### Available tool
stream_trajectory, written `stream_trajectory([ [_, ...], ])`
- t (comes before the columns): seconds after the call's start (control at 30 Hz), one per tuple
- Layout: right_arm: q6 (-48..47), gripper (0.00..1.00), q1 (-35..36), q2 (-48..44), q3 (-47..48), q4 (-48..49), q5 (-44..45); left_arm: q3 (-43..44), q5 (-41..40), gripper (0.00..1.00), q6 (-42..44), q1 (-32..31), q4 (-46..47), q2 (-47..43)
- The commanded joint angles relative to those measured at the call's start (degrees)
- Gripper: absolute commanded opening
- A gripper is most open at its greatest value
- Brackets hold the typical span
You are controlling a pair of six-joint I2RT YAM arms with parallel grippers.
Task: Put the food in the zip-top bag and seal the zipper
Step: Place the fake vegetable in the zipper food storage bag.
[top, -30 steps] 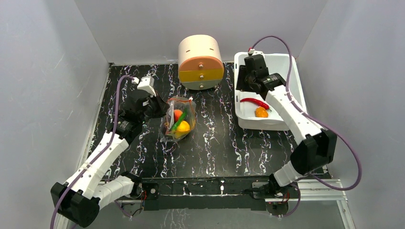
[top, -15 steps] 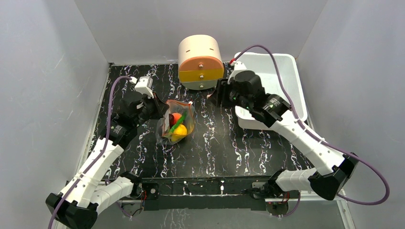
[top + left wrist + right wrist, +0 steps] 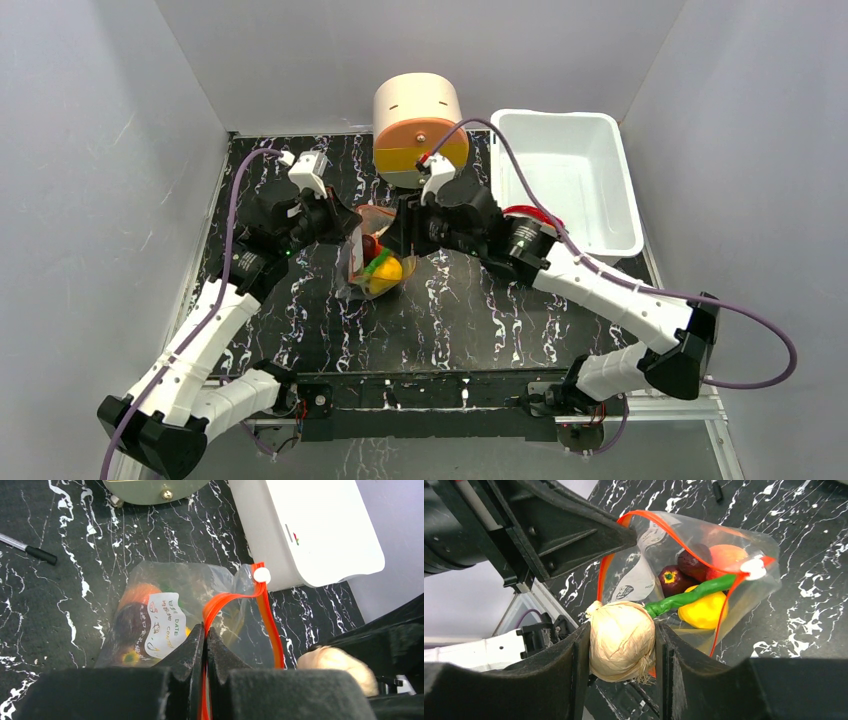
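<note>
The clear zip-top bag [image 3: 378, 262] lies left of centre on the black marbled table, mouth open. My left gripper [image 3: 205, 630] is shut on one side of the orange-red zipper [image 3: 272, 630] and holds that edge up. Inside the bag are a yellow lemon [image 3: 701, 611], a green chili [image 3: 689, 596], a dark maroon piece [image 3: 672, 576] and an orange fruit [image 3: 726, 555]. My right gripper [image 3: 622, 630] is shut on the beige bulb [image 3: 622, 642] just at the bag's mouth. A red chili [image 3: 532, 212] shows in the tub behind the right arm.
A white rectangular tub [image 3: 612, 190] stands at the back right. A round beige unit with orange and yellow drawers [image 3: 420, 125] stands at the back centre. A pen [image 3: 30, 550] lies on the table left of the bag.
My right arm has swung left from the white tub to the bag's mouth with the beige bulb. The left gripper has kept hold of the bag's edge and risen slightly.
</note>
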Motion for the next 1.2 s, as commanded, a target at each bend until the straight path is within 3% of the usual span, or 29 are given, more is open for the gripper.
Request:
stream_trajectory([
  [0.0,0.4,0.35,2.0,1.5,-0.3,3.6,2.9,1.6,3.6,0.00,-0.9,-0.2,0.9,-0.7],
  [0.33,-1.3,0.36,4.9,5.4,-1.6,2.5,7.6,-1.1,4.5,0.00,-4.4,-0.2,0.8,-3.5],
  [0.63,-4.4,0.39,6.9,10.6,1.3,1.2,18.0,-0.1,5.5,0.00,-4.8,-0.2,0.1,-4.6],
  [0.9,-2.7,0.41,6.9,12.0,0.7,6.5,24.1,-0.3,5.8,0.00,-5.3,-0.2,-0.5,-4.5],
  [1.17,-2.5,0.44,6.9,13.5,1.2,10.9,24.8,-0.6,6.2,0.00,-5.6,-0.2,-0.1,-4.6],
])
